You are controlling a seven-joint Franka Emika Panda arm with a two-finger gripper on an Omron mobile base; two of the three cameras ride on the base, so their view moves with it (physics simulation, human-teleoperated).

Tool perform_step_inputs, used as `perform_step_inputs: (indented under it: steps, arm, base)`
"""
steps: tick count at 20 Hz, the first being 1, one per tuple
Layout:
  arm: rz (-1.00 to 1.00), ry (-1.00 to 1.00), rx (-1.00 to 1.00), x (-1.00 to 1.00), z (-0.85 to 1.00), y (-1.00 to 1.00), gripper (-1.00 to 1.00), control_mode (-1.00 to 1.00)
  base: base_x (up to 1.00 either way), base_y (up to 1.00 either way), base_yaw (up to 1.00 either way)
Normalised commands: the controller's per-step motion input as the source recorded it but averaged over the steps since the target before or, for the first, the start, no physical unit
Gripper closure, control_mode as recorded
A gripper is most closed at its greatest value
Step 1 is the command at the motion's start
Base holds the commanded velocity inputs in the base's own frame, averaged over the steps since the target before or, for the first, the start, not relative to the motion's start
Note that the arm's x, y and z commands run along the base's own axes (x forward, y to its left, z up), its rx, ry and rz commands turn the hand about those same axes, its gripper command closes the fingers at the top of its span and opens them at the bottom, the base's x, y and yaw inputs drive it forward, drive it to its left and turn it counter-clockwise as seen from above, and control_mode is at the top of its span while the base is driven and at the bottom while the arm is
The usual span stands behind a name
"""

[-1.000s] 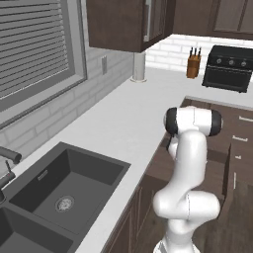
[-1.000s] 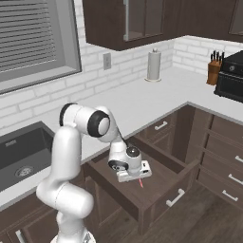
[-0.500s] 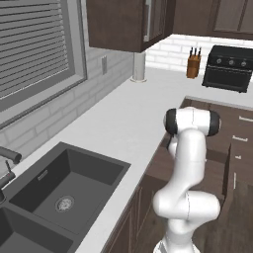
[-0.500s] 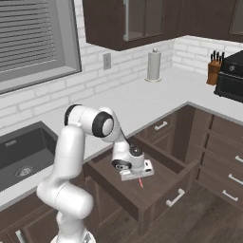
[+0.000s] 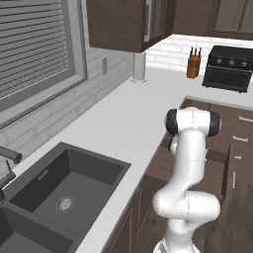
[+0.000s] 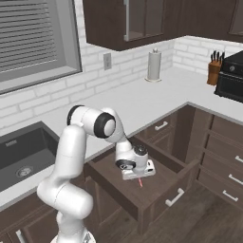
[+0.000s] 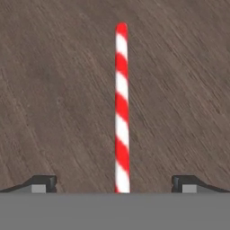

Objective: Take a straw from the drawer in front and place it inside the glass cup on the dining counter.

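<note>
Now I see the red-and-white striped straw point(image 7: 121, 108) running toward twelve o'clock, centred between my end effector's point(image 7: 115, 183) wide-apart tips.

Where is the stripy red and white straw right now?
The thin red-and-white striped straw lies flat on the floor of the open dark brown wood drawer, right under the robot's open claw, midway between its two fingertips.

walls: white brick point(image 6: 118, 71) | window: grey blinds point(image 5: 34, 44) | cabinets: dark brown point(image 6: 142, 19) | floor: dark wood point(image 6: 209, 223)
</note>
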Motion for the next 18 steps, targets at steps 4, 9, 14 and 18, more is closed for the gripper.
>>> perform_step_inputs:
  steps: [4, 9, 14, 18]
  arm:
    - [0.00, 0.06, -0.01, 0.12, -0.52, 0.00, -1.00, -1.00]
    - [0.00, 0.03, -0.05, 0.07, -0.62, 0.05, 1.00, -1.00]
    - [0.00, 0.00, -0.03, 0.00, -0.56, 0.00, 1.00, -1.00]
    - [0.00, 0.00, 0.00, 0.00, -0.31, -0.03, 1.00, -1.00]
  base:
    - [0.00, 0.00, 0.00]
    - [0.00, 0.00, 0.00]
    - [0.00, 0.00, 0.00]
    - [0.00, 0.00, 0.00]
